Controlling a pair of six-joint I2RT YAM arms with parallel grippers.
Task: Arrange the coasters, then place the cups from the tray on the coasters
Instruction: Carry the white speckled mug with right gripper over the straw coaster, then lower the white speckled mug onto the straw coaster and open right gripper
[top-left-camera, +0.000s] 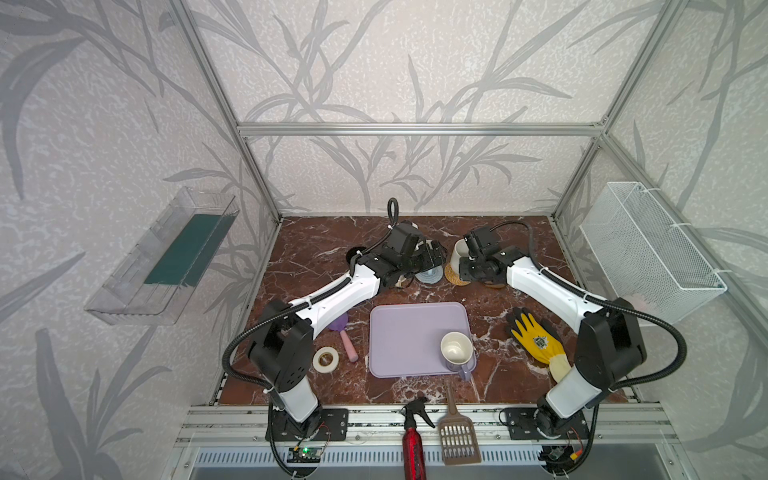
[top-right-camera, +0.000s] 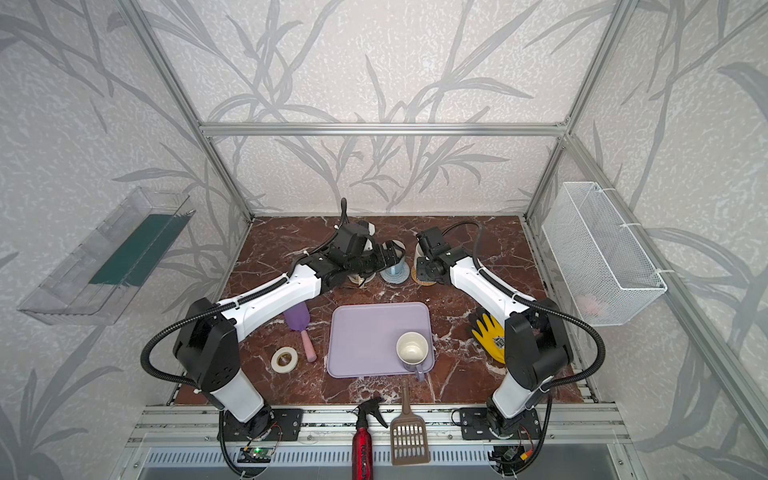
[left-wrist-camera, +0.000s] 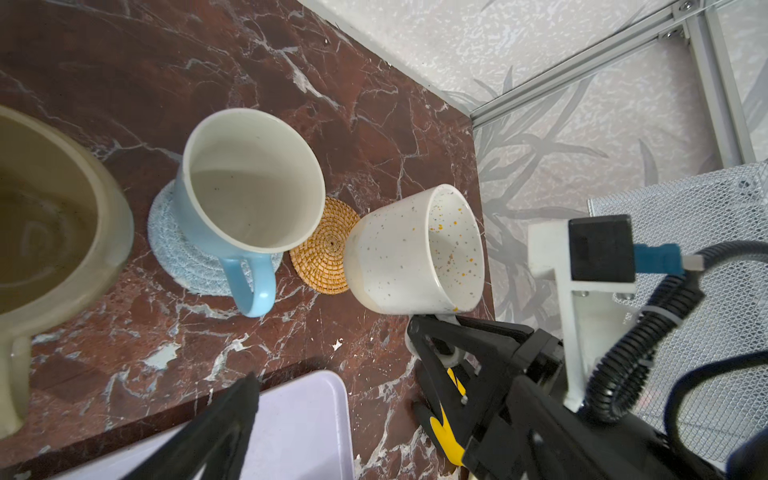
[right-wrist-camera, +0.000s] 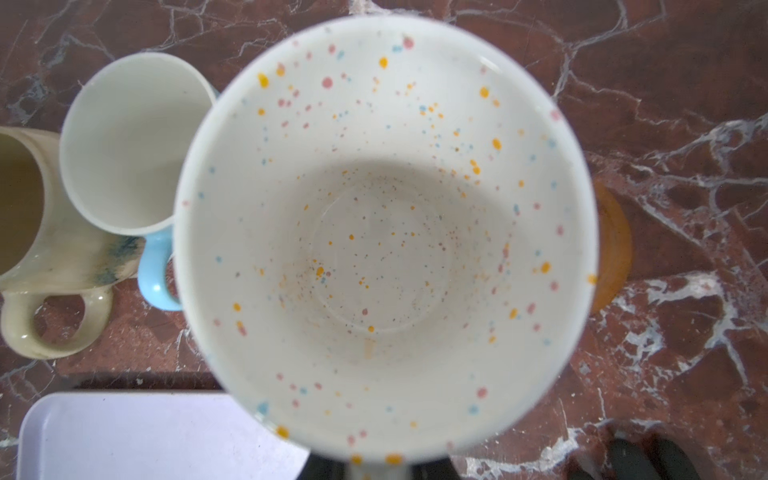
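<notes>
Right wrist view: the white mug (right-wrist-camera: 386, 232) crowds the lens with its rim blurred. Its inside is cream-white with orange, pink and blue speckles. Its base and whatever lies beneath are hidden. Only a blurred orange-tan sliver (right-wrist-camera: 611, 249) peeks past its side, and it is not clear which coaster that is. The left wrist view gives more: the right gripper (left-wrist-camera: 438, 332) is clamped on the mug's handle. The mug is tipped off upright, its base at the edge of the tan rattan coaster (left-wrist-camera: 328, 253); touching or just above, cannot tell. Beside it the light blue mug (left-wrist-camera: 249, 183) stands upright on the grey-blue woven coaster (left-wrist-camera: 174, 245), handle overhanging. The beige mug (left-wrist-camera: 54, 216) is cut off by the frame edge, its coaster unseen. Both fingers of the left gripper show here. In a top view the left gripper (top-left-camera: 433, 252) sits at the upper middle of the table (top-left-camera: 311, 266), jaws apart, covering most of the light blue mug. A dark round shape (top-left-camera: 355, 252) behind the left arm is too covered to name. The lavender tray (top-left-camera: 407, 332) lies centre-low. The lavender mug (top-left-camera: 456, 351) stands in its lower right corner, handle over the rim.
</notes>
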